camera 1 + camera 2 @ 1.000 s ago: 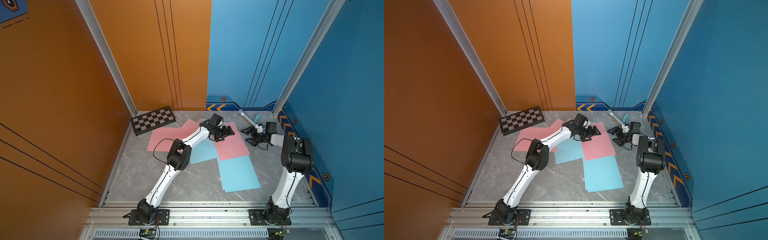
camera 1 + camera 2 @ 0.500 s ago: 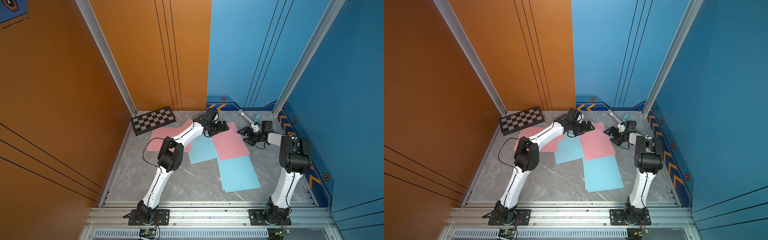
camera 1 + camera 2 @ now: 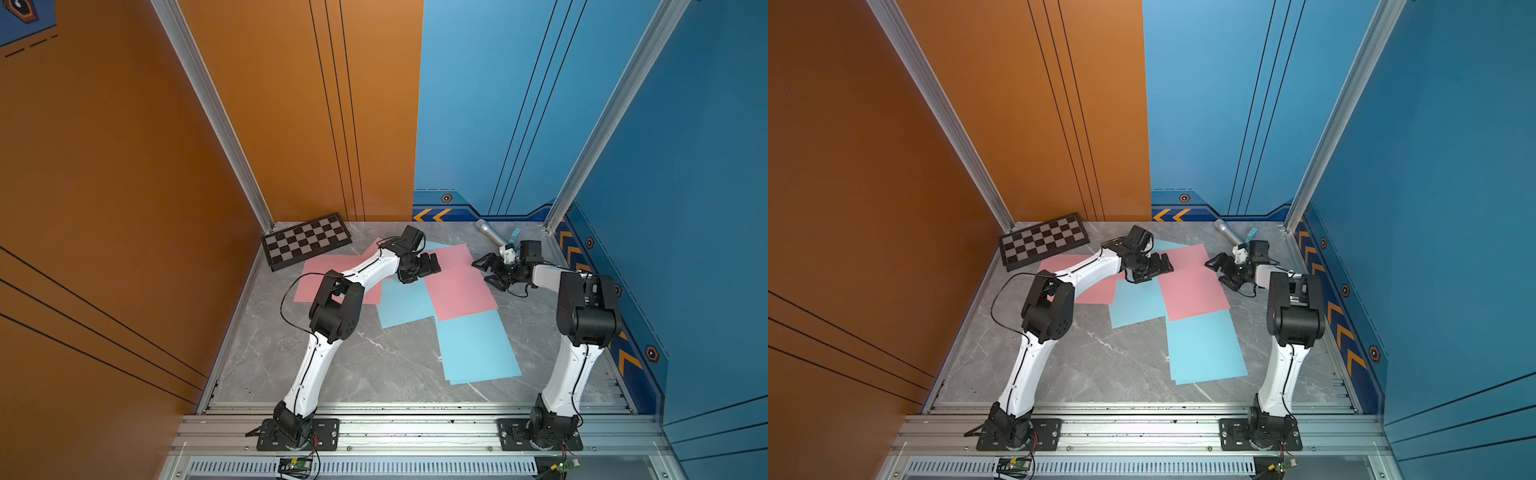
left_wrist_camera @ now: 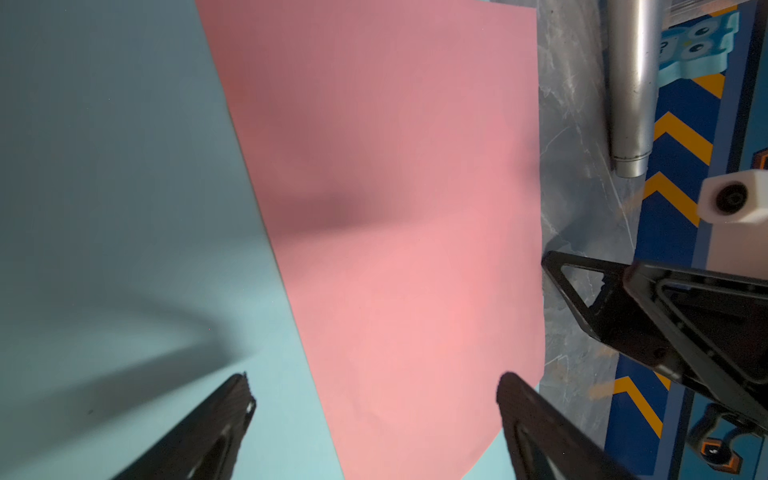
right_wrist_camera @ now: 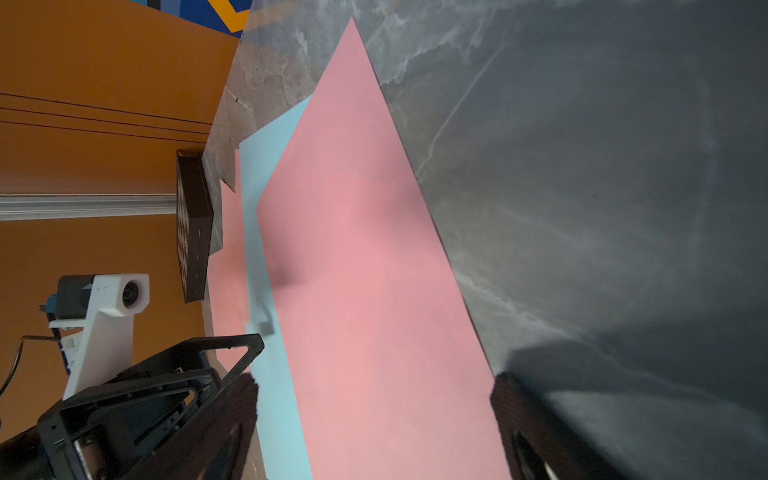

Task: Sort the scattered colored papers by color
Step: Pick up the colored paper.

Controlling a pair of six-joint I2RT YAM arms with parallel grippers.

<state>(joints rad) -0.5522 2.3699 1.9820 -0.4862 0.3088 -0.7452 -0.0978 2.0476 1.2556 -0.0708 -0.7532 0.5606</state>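
A pink paper lies mid-floor, overlapping a light blue paper and another light blue paper nearer the front. A second pink paper lies to the left, partly under my left arm. My left gripper is open, low over the pink paper where its edge meets the blue paper. My right gripper is open at the opposite edge of the same pink paper, holding nothing.
A black-and-grey checkered board lies at the back left corner. A silver cylinder and a small light-blue block lie at the back right, just behind my right gripper. Walls close in on three sides.
My left gripper has drawn back a little to the left over the pink paper, and its elbow has shifted left. My right gripper has edged left toward the paper's edge. The papers have not moved.
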